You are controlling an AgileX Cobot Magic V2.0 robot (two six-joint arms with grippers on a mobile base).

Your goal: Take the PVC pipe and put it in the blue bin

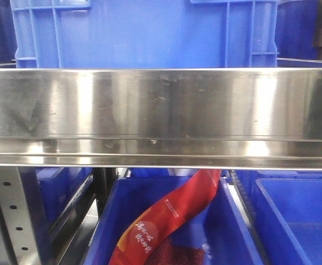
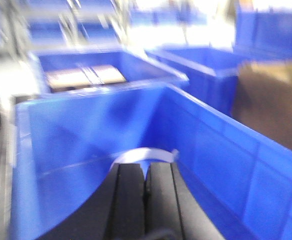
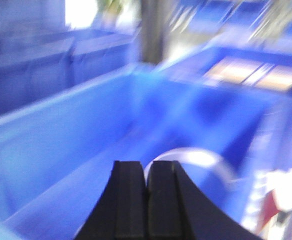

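Front view: steel shelf rail spans mid-frame; blue bin above it, second bin below holding a red packet.

Left wrist view, blurred: left end effector at bottom centre, jaws together, over an open blue crate. A pale curved strip sits at its tip; cannot tell what it is.

Right wrist view, blurred: right end effector at bottom centre, jaws together, over a blue tub. Similar pale arc just right of tip.

PVC pipe: not identifiable in any view.
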